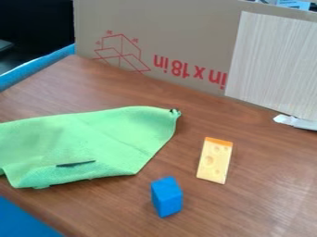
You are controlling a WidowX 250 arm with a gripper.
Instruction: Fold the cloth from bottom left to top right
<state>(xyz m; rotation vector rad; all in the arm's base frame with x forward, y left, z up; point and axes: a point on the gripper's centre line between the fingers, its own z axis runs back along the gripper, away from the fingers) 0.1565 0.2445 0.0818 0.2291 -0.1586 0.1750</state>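
One light-green, soft fabric cloth (93, 143) lies wrinkled across the left half of the frame on the brown wooden table (260, 203), its lower edge uneven, probably because it rests loosely and is not fully folded. Right of it, at lower centre, stands a blue, box-shaped block (167, 197); next, right of centre, lies a flat yellow toy cheese slice (215, 160) with an orange edge. Both sit apart from the cloth, likely as bystanders to the fold. Whether the gripper is open, closed or gripping anything, I cannot tell.
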